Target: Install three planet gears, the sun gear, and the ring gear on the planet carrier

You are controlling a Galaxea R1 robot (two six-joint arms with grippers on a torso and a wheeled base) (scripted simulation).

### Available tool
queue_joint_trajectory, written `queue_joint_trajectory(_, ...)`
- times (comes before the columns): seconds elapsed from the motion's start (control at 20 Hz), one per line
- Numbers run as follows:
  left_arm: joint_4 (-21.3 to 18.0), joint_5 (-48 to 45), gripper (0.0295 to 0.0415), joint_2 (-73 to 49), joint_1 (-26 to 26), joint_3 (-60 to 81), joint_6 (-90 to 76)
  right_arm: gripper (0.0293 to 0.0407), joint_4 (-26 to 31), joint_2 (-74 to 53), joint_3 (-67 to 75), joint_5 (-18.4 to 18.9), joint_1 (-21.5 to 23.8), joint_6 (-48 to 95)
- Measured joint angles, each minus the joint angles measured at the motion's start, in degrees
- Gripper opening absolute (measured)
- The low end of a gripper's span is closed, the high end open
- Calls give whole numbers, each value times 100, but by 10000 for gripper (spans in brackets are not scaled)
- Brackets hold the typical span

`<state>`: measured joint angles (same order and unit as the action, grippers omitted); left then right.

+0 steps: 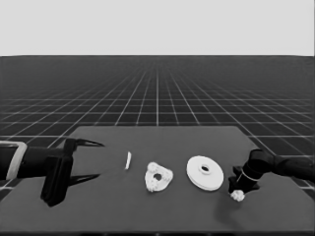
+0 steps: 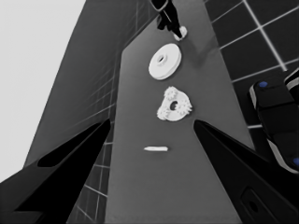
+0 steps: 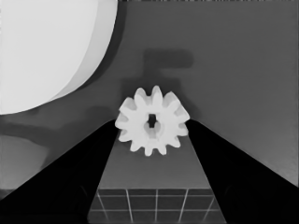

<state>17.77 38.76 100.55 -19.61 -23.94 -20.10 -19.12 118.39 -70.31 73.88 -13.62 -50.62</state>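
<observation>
With our right gripper (image 3: 152,128) pinching the small white toothed gear (image 3: 152,126) by opposite teeth near the dark table (image 1: 162,211)'s right end, beside the larger round part (image 1: 205,172), we judge it light, rigid, slippery, held above the table, bore upward.

Across your table (image 1: 98,206), left to right: thin white piece (image 1: 128,160), smaller round part (image 1: 158,177) carrying three gears (image 2: 175,105), larger round part (image 1: 204,172), then the fourth gear (image 1: 238,195).
</observation>
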Motion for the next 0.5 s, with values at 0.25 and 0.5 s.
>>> queue_joint_trajectory(0.25,0,0,385,0,0,0,0,309,774,-384,665,736,1046,-94)
queue_joint_trajectory(0.5,0,0,385,0,0,0,0,309,1000,-420,720,916,1337,-92)
